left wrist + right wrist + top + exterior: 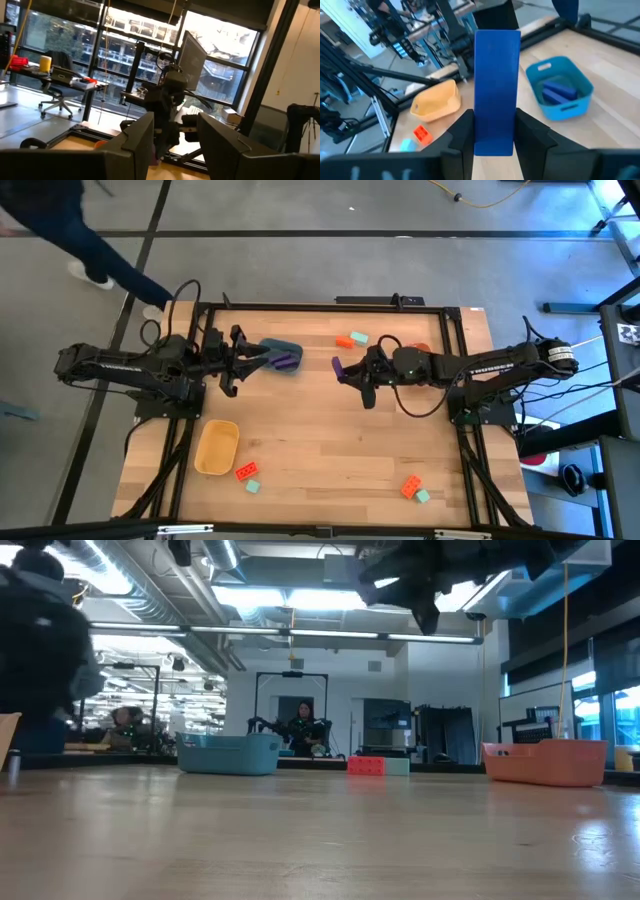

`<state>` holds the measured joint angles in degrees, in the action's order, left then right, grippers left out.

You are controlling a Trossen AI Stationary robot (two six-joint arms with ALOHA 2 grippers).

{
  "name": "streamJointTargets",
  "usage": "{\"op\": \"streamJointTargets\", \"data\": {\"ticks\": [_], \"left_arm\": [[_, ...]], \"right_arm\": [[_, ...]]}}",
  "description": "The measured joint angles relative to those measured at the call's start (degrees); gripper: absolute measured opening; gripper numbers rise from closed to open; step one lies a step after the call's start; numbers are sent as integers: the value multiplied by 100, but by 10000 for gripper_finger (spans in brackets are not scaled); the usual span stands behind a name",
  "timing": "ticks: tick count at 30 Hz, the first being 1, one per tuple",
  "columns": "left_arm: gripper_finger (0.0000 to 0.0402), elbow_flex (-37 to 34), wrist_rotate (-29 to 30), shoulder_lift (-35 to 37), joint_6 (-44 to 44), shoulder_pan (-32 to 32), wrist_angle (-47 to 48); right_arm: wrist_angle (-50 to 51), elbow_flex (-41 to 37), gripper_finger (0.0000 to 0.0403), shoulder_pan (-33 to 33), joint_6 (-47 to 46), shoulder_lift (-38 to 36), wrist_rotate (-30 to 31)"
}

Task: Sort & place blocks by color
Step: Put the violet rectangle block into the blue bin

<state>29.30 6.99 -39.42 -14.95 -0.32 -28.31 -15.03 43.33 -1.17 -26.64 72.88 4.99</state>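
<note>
Purple block [494, 90] clamped in right claw [494, 131].

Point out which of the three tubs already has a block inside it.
The blue tub near the left tool holds a purple block. The yellow tub looks empty; the orange one is mostly hidden.
</note>
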Motion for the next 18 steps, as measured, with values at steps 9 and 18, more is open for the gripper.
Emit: {"op": "streamJointTargets", "data": {"ticks": [9,18], "left_arm": [[157,64,429,-698,-392,0,7],[239,922,118,-2046,-383,72,70]], "right_arm": [[-517,9,106,0,97,0,74],[-950,9,106,0,241,2,55]]}}
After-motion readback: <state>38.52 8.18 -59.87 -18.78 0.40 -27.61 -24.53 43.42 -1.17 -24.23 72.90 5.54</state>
